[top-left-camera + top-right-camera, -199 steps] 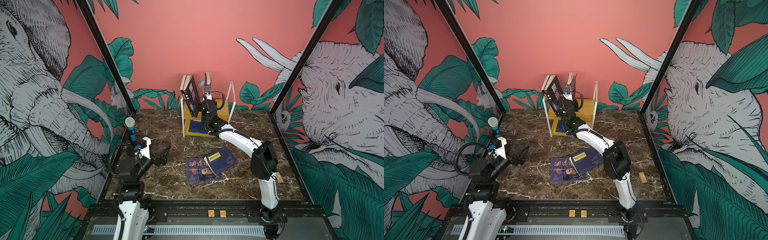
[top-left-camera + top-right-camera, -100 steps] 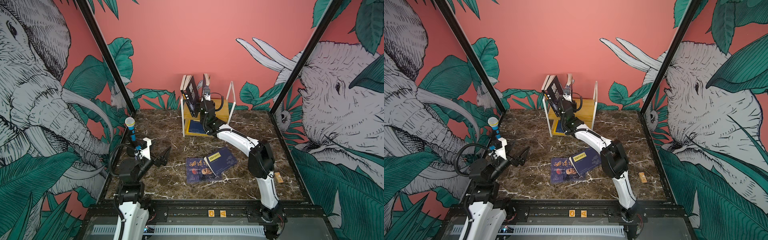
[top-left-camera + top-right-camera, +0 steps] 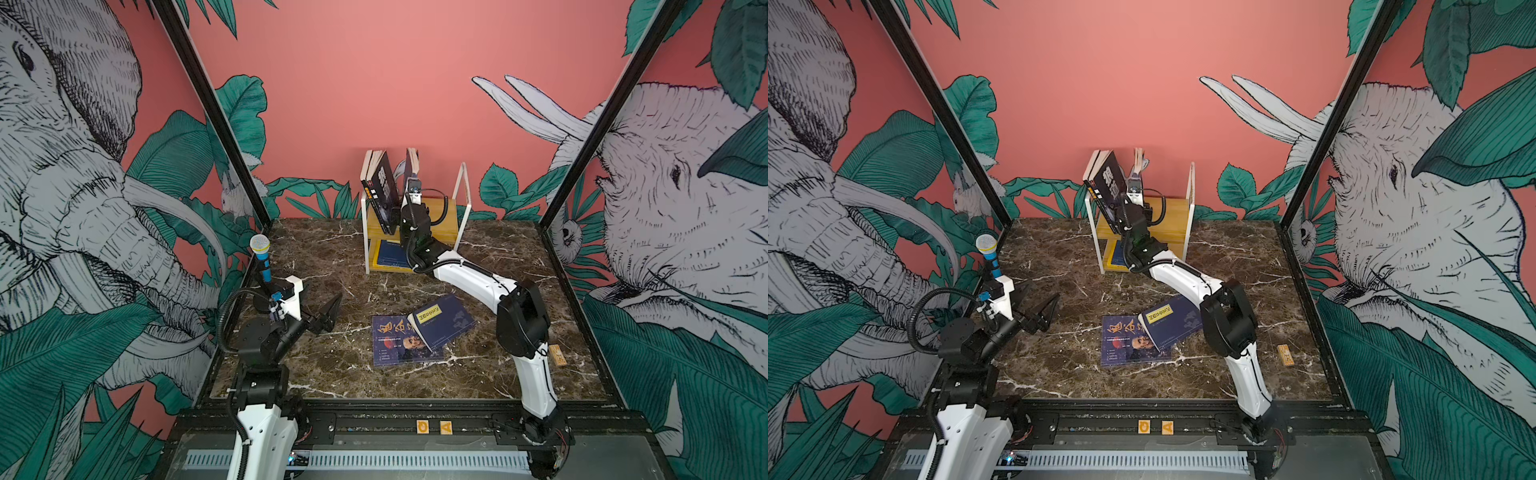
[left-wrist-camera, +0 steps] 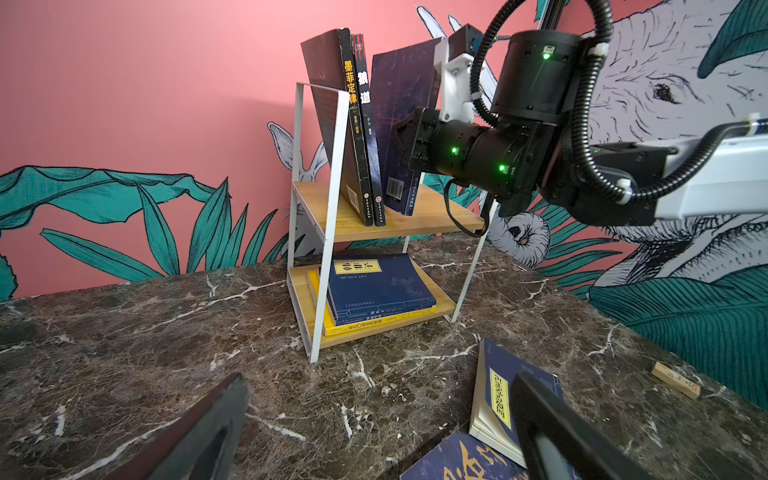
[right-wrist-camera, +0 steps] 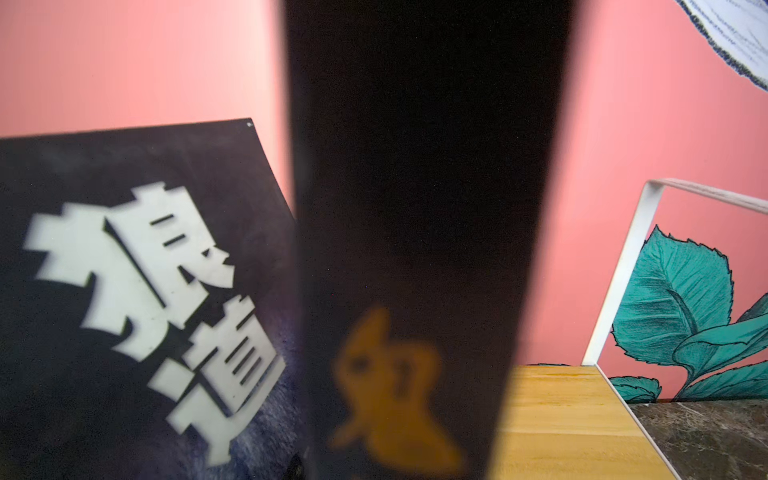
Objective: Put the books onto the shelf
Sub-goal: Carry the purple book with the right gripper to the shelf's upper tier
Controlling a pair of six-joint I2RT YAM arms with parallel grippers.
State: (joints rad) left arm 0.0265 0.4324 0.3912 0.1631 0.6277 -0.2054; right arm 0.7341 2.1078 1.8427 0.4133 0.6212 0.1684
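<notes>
Right hand (image 4: 409,135) clamped on navy book (image 4: 401,91), standing near-upright on shelf (image 4: 432,212), left hand (image 3: 1038,301) agape

Right arm (image 3: 469,278) stretched from its front-right base, elbow bent, white forearm reaching to the back centre, wrist turned upward; right gripper (image 4: 405,139) with jaws drawn narrow onto an upright navy book (image 4: 401,83) at about mid-height. Left arm (image 3: 266,340) folded low at front left, forearm angled toward the middle. Left gripper (image 3: 1038,303): jaws spread wide, nothing between them.
</notes>
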